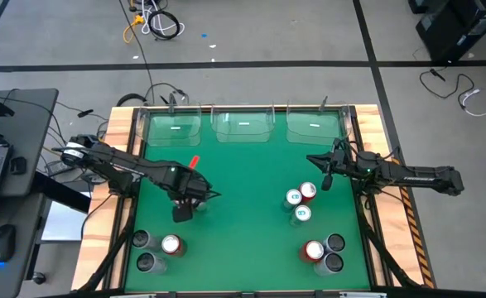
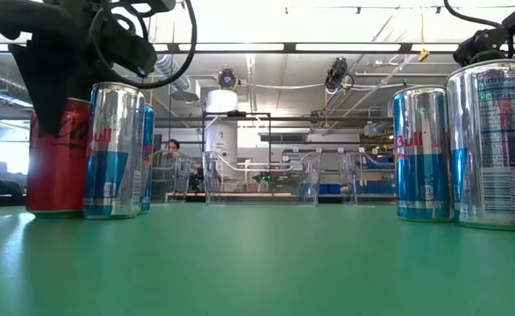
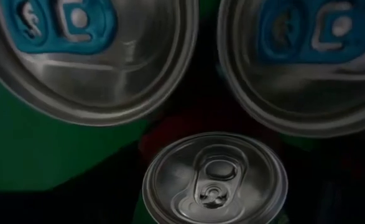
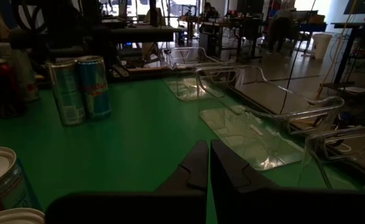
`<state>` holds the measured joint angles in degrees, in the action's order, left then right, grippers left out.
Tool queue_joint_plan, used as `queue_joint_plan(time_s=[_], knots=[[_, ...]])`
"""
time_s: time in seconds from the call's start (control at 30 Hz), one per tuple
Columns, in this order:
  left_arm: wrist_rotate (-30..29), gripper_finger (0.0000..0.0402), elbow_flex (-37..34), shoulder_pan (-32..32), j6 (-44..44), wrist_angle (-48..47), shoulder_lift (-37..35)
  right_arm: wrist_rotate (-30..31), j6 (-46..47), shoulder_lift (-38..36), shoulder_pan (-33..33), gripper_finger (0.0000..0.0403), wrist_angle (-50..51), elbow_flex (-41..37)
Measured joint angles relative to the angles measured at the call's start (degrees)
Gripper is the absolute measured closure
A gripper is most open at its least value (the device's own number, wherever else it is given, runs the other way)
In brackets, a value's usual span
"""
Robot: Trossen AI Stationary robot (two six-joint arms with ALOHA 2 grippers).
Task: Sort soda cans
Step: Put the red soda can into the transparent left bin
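Left gripper (image 1: 184,207), centre-left of the high view, hangs over a red can (image 2: 58,158) packed against two blue-and-white cans (image 2: 113,149) (open or closed, I cannot tell). Descending off-centre could topple those neighbours. Right gripper (image 4: 208,163) waits at centre-right, closed and empty.

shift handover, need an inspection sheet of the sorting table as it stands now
surface: green mat inside a wooden frame, bare in the middle.
job's things: soda cans upright in groups: near left corner, near right corner, right of centre; two blue-tabbed tops and a plain silver top under the left wrist camera.
clear bins: three along the far edge, no cans seen inside.
clutter: nothing seen on the mat.
grippers: left gripper above cans, left of centre, jaws hidden; right gripper near the right edge, jaws shut, empty.
cables: loose cables on the floor beyond.
surroundings: laptop desk left; a person far behind.
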<state>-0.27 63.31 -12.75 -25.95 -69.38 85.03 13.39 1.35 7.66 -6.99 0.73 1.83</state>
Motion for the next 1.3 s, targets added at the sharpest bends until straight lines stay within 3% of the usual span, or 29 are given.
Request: queue_joint_plan(time_s=[0.33,0.67,0.8,1.03,1.3], knots=[[1.40,0.0107,2.49,-0.01,0.24,-5.73,0.09,-0.01,0.02,-0.01,-0.01,0.0396,-0.01,0.00],[-1.52,0.0107,20.05,0.18,-2.40,-20.68,0.09,0.00,0.02,-0.02,0.00,0.0396,0.00,0.00],[-3.23,0.0107,26.36,1.40,-4.01,-20.54,-0.97,-0.02,0.02,0.00,0.00,0.0396,-0.01,0.00],[-7.22,0.0107,32.74,8.23,-5.95,-20.68,-2.77,-0.02,0.02,-0.05,-0.02,0.0396,-0.39,0.00],[-9.22,0.0107,32.39,16.26,-4.52,-20.74,-5.31,-0.01,0.01,-0.05,0.00,0.0396,-0.86,0.00]])
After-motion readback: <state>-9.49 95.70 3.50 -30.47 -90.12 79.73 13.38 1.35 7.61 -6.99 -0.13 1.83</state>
